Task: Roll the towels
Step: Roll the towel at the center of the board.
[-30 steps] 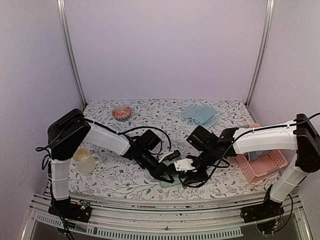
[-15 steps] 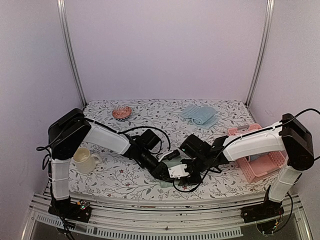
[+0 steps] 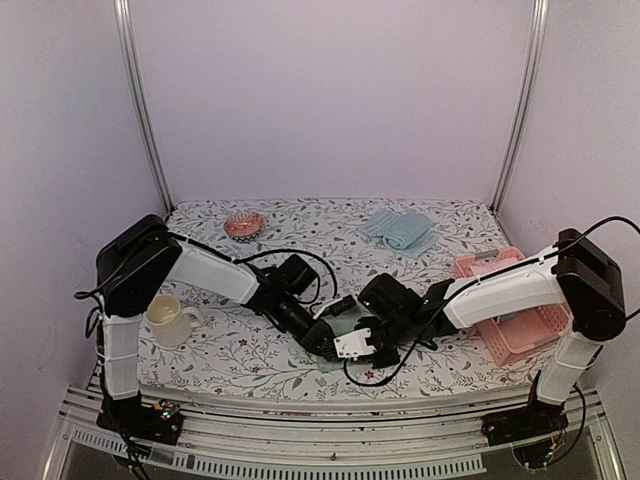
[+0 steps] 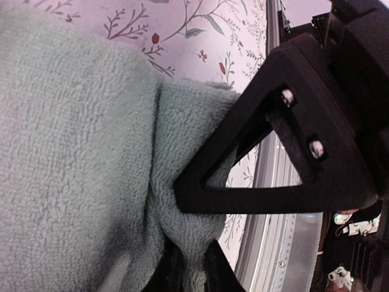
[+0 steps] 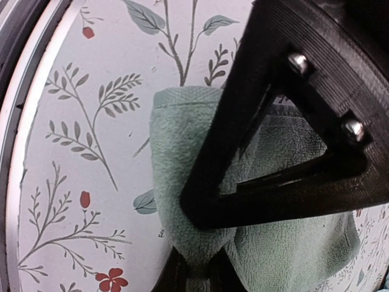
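A pale green towel (image 3: 345, 322) lies bunched near the table's front edge, between the two grippers. My left gripper (image 3: 325, 343) is shut on a fold of the green towel (image 4: 91, 170) at its near end. My right gripper (image 3: 362, 345) is shut on the other near corner of the green towel (image 5: 182, 176), pinching a ridge of cloth. The two grippers sit almost side by side. A light blue towel (image 3: 400, 229), folded, lies at the back right of the table.
A pink basket (image 3: 520, 325) stands at the right edge. A cream mug (image 3: 168, 321) sits at the left, and a small pink bowl (image 3: 243, 224) at the back left. The metal table rail (image 4: 273, 201) runs just past the towel's near end.
My right gripper has swung left toward my left gripper. The green towel still lies on the table between them, showing more above the grippers.
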`<act>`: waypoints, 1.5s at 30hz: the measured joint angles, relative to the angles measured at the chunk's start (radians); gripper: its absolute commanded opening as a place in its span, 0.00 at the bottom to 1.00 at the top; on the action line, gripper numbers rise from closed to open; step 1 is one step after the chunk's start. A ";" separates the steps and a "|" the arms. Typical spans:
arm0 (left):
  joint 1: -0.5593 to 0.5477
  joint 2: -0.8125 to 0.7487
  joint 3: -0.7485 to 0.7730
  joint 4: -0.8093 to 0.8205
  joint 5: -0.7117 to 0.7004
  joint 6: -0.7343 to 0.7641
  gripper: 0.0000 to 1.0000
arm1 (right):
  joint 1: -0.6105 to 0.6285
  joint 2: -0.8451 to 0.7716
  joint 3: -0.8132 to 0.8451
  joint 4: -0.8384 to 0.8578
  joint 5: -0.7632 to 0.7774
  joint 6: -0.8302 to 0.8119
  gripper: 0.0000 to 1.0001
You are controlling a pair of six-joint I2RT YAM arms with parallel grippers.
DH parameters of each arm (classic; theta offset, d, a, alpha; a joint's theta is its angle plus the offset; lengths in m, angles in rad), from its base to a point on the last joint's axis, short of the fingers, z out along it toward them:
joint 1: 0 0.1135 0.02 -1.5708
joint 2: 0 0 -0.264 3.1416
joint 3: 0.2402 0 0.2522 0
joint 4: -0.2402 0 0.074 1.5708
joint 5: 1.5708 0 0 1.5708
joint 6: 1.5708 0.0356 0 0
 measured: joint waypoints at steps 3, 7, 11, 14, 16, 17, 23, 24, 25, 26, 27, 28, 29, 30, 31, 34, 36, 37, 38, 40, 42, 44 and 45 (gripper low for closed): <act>0.002 -0.029 -0.024 0.006 -0.042 0.000 0.29 | -0.002 0.007 0.013 -0.014 -0.012 -0.008 0.03; 0.006 -0.225 -0.170 0.032 -0.185 -0.026 0.35 | -0.008 0.027 0.055 -0.084 -0.059 -0.006 0.03; -0.007 -0.472 -0.338 0.132 -0.347 -0.049 0.36 | -0.031 0.093 0.177 -0.231 -0.150 0.012 0.03; -0.072 -0.649 -0.467 0.207 -0.537 -0.040 0.36 | -0.060 0.146 0.258 -0.329 -0.231 0.021 0.03; -0.155 -0.730 -0.519 0.230 -0.658 -0.016 0.35 | -0.086 0.203 0.339 -0.423 -0.303 0.023 0.03; -0.209 -0.766 -0.537 0.242 -0.729 -0.001 0.34 | -0.105 0.243 0.393 -0.480 -0.346 0.022 0.03; -0.392 -0.844 -0.569 0.319 -1.002 0.117 0.36 | -0.198 0.433 0.615 -0.753 -0.582 -0.007 0.03; -0.399 -0.829 -0.566 0.324 -1.022 0.135 0.37 | -0.209 0.457 0.640 -0.785 -0.612 -0.013 0.03; -0.403 -0.801 -0.557 0.320 -1.036 0.160 0.38 | -0.218 0.477 0.661 -0.818 -0.637 -0.020 0.04; -0.409 -0.758 -0.537 0.315 -1.045 0.184 0.39 | -0.225 0.497 0.680 -0.848 -0.660 -0.026 0.04; -0.416 -0.703 -0.509 0.303 -1.054 0.206 0.40 | -0.230 0.515 0.697 -0.877 -0.682 -0.032 0.04; -0.423 -0.647 -0.478 0.289 -1.061 0.229 0.40 | -0.235 0.533 0.710 -0.904 -0.706 -0.037 0.04; -0.430 -0.575 -0.433 0.264 -1.073 0.250 0.40 | -0.238 0.547 0.719 -0.928 -0.725 -0.041 0.04; -0.435 -0.515 -0.394 0.244 -1.087 0.268 0.41 | -0.240 0.558 0.726 -0.948 -0.741 -0.043 0.04; -0.437 -0.469 -0.363 0.227 -1.100 0.280 0.41 | -0.241 0.564 0.729 -0.962 -0.751 -0.044 0.04; -0.441 -0.345 -0.287 0.195 -1.146 0.332 0.41 | -0.242 0.576 0.730 -0.996 -0.770 -0.042 0.04; -0.441 -0.308 -0.269 0.187 -1.167 0.362 0.40 | -0.242 0.580 0.729 -1.007 -0.775 -0.039 0.04; -0.443 -0.294 -0.261 0.185 -1.174 0.377 0.39 | -0.242 0.580 0.729 -1.008 -0.776 -0.037 0.04; -0.444 -0.286 -0.255 0.181 -1.176 0.388 0.37 | -0.242 0.580 0.729 -1.008 -0.776 -0.035 0.04; -0.446 -0.276 -0.239 0.172 -1.176 0.411 0.30 | -0.242 0.580 0.728 -1.012 -0.776 -0.034 0.04; -0.448 -0.269 -0.230 0.164 -1.167 0.427 0.20 | -0.242 0.580 0.726 -1.015 -0.776 -0.031 0.05; -0.448 -0.266 -0.227 0.158 -1.151 0.439 0.12 | -0.243 0.580 0.725 -1.016 -0.776 -0.028 0.07; -0.448 -0.265 -0.225 0.154 -1.144 0.441 0.09 | -0.243 0.580 0.725 -1.017 -0.776 -0.027 0.10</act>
